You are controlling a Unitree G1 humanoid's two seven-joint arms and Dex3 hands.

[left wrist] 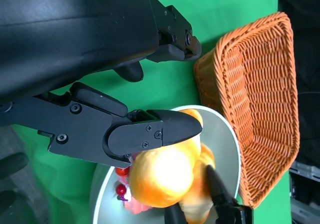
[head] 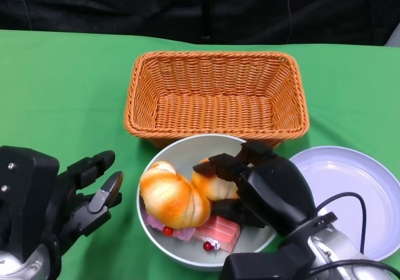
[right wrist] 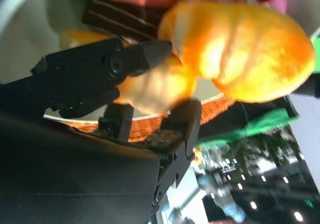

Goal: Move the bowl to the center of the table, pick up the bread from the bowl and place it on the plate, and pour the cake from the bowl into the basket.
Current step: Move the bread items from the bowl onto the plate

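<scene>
Right hand apparently grasps 1 bread in the bowl — left hand released, beside rim.

This looks like a robot test lab, not a home. A plain green cloth covers the table, and a black curtain hangs behind it with cables running down.

The right hand reached forward from the lower right, its silver forearm trailing a black cable. Its fingers were closed around a bread roll. The left hand hovered at the lower left, fingers spread apart and slightly curled, holding nothing.
</scene>
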